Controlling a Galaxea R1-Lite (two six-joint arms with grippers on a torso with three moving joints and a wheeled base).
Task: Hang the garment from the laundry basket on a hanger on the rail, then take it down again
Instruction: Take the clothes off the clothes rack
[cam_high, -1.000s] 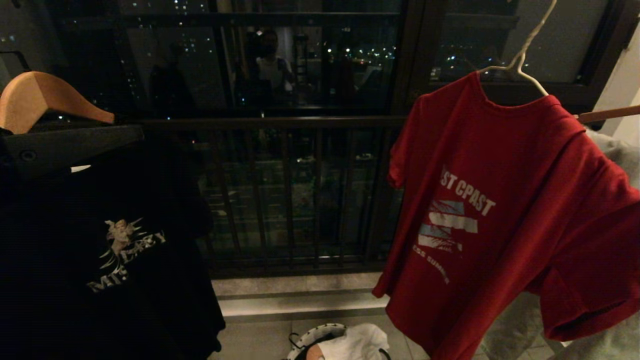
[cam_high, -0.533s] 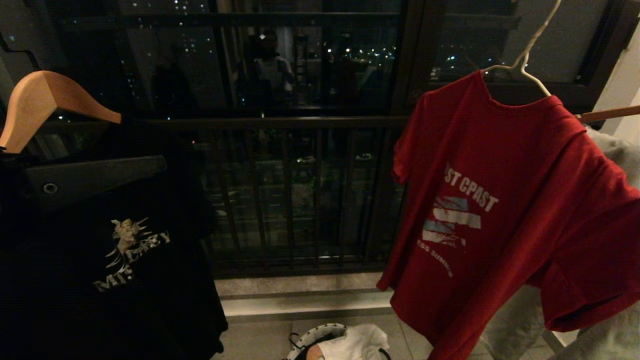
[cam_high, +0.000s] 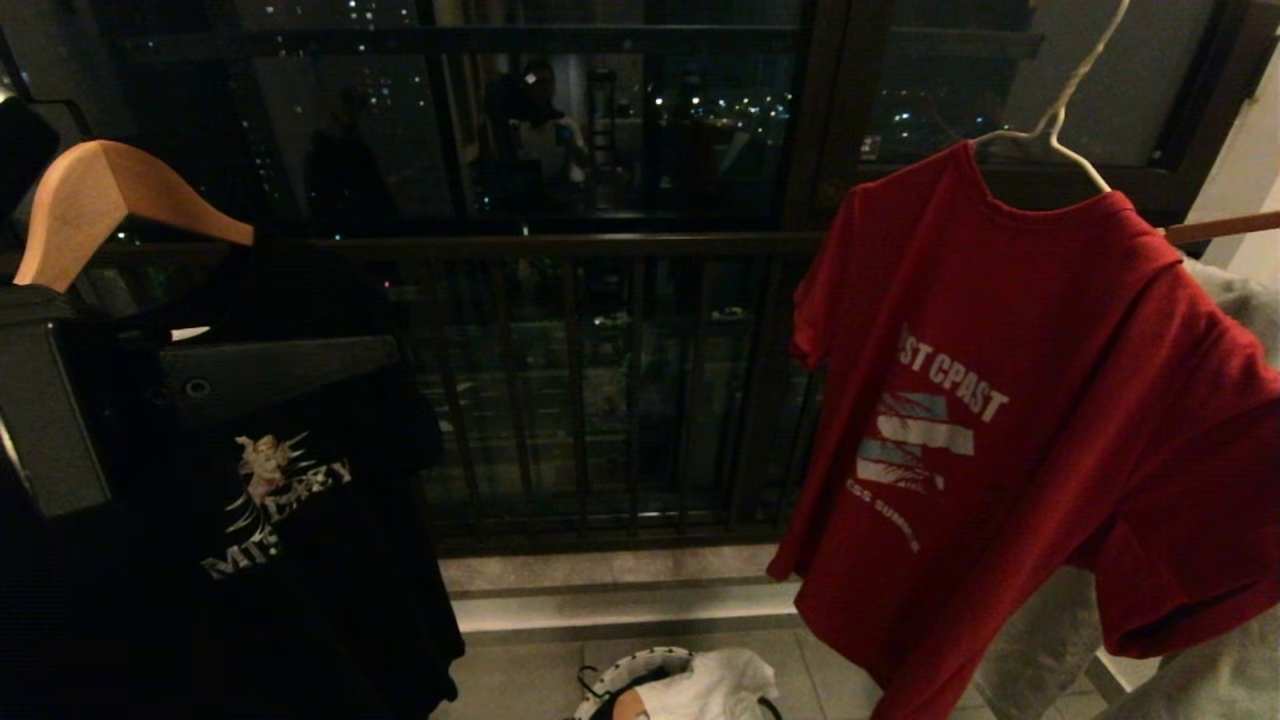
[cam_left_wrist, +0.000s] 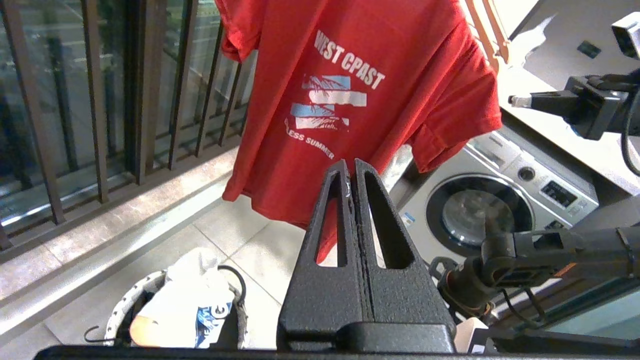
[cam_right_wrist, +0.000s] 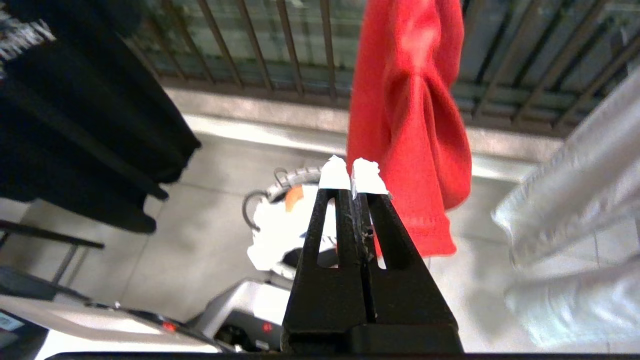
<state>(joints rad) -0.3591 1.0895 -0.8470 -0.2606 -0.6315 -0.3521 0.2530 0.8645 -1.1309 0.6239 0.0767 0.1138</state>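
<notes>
A: Where does the red T-shirt (cam_high: 1010, 400) stand now?

B: On the white wire hanger (cam_high: 1060, 130), high at the right, above and to the right of the laundry basket (cam_left_wrist: 150, 295) on the floor. The rail itself is out of frame, so I can't see how the hook sits.

A: And the hands?

B: Left hand (cam_left_wrist: 351, 170) is closed on nothing, facing the shirt's front. Right hand (cam_right_wrist: 353, 175) is closed and empty too, near the shirt's hem.

A: What might go wrong?

B: A closed hand pushing into the loose cloth could swing the shirt or slide a shoulder off the thin wire. Tugging the fabric rather than lifting the hanger might snag the hook.

A: Any writing?

B: "WEST CPAST" and, probably, "ENDLESS SUMMER". The black T-shirt (cam_high: 250, 500) reads something like "MISERY".
</notes>
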